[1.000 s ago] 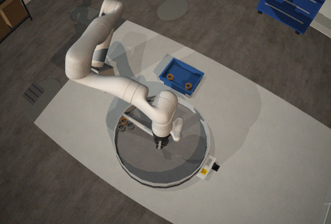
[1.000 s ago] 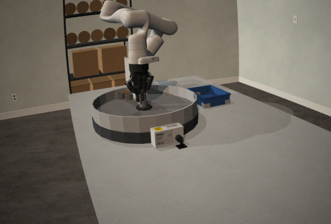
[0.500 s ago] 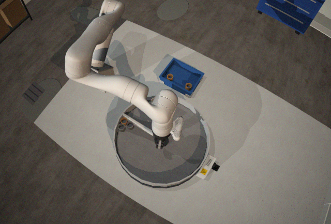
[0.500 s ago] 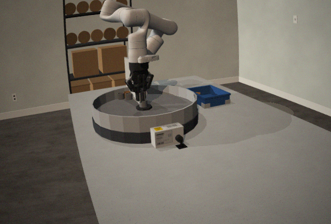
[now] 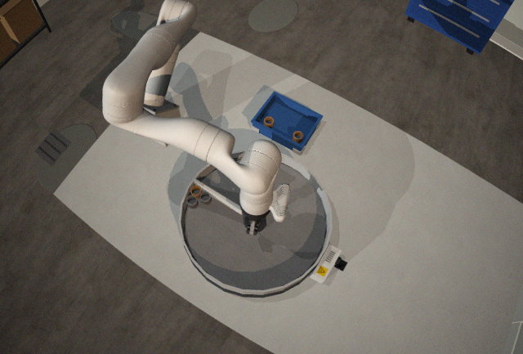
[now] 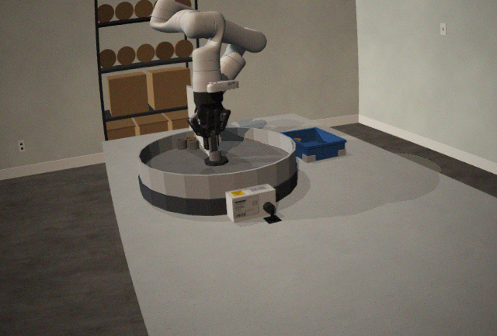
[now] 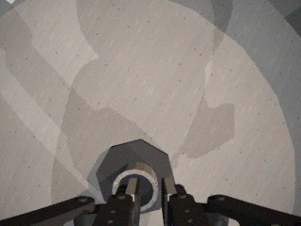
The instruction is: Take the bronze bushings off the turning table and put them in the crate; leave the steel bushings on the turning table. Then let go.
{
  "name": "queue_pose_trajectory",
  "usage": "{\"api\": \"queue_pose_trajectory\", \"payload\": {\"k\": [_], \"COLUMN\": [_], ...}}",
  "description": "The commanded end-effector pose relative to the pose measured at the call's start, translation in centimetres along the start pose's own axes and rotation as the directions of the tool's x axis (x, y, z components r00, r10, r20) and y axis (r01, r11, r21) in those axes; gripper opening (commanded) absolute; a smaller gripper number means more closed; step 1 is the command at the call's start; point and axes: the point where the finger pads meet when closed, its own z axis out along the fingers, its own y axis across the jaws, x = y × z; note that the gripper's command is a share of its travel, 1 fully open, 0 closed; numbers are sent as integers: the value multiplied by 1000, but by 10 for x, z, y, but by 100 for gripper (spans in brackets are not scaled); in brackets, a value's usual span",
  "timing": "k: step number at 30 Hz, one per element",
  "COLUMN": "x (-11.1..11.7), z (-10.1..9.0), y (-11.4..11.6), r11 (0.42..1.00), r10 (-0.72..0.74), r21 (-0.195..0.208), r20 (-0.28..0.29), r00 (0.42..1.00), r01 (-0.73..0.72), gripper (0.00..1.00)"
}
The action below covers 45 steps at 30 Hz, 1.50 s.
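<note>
One bronze bushing (image 5: 195, 186) (image 6: 190, 138) is left beside two steel bushings (image 5: 205, 201) (image 6: 193, 144), so we should lower our empty, slightly open claw (image 5: 252, 228) (image 6: 212, 147) (image 7: 150, 191) carefully between them.

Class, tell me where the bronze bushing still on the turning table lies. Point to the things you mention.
In the top view, the bushing (image 5: 195, 191) is at the table's left, touching or nearly touching two steel bushings (image 5: 192, 201).

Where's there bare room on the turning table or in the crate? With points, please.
Turning table (image 5: 253, 267) (image 6: 172, 161) (image 7: 141, 71): the stretch between gripper (image 5: 252, 230) (image 6: 212, 147) (image 7: 150, 191) and white box (image 5: 331, 257) (image 6: 248, 204). Crate (image 5: 297, 105) (image 6: 321, 150): the side away from the turning table. Crowded: around the gripper, and the rim beside three clustered bushings (image 5: 194, 190) (image 6: 182, 143).
</note>
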Motion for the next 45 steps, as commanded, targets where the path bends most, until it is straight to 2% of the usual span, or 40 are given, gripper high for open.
{"api": "queue_pose_trajectory", "payload": {"k": [1,22,27,45], "x": [0,0,0,0], "z": [-1,-6,-64,-63], "y": [1,1,0,0], "r11": [1000,1000,1000,1000], "r10": [0,0,0,0], "r21": [-2,-2,-2,-2], "r20": [-1,-1,-1,-1], "r00": [1000,1000,1000,1000], "r01": [0,0,0,0], "gripper": [16,16,16,16]}}
